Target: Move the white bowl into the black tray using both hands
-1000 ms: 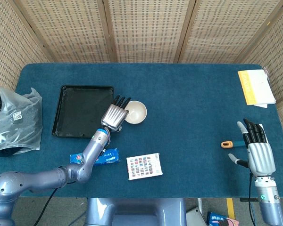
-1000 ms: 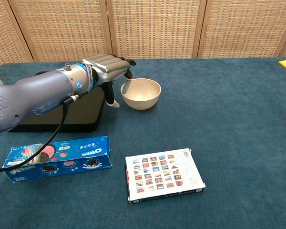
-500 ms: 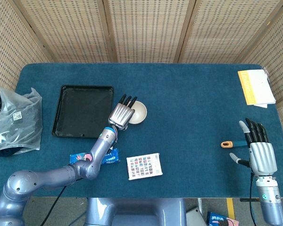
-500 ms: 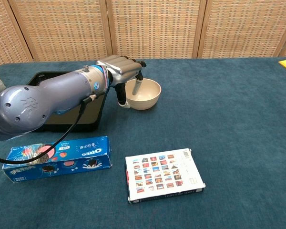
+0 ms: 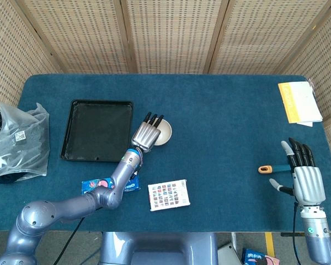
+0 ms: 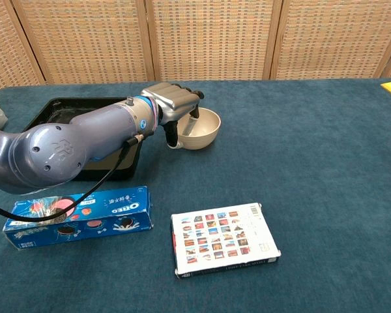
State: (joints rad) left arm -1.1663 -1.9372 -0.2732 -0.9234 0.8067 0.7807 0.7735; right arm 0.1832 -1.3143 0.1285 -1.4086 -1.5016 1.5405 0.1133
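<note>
Left hand (image 6: 174, 103) reaches over the near rim of the white bowl (image 6: 202, 130), fingers dipping inside and thumb outside, gripping its edge. Right hand (image 5: 306, 176) hovers released, fingers spread, well apart at the table's (image 5: 220, 110) right side. Just left of the bowl lies the black tray (image 5: 96, 130); nearer the front sit a cookie box (image 6: 78, 215) and a card box (image 6: 223, 238).

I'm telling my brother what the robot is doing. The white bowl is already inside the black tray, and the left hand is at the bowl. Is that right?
Not quite. The white bowl is not in the black tray yet; it sits on the blue table just to the tray's right, as the head view shows. The rest holds: the left hand is at the bowl, fingers reaching over its rim.
</note>
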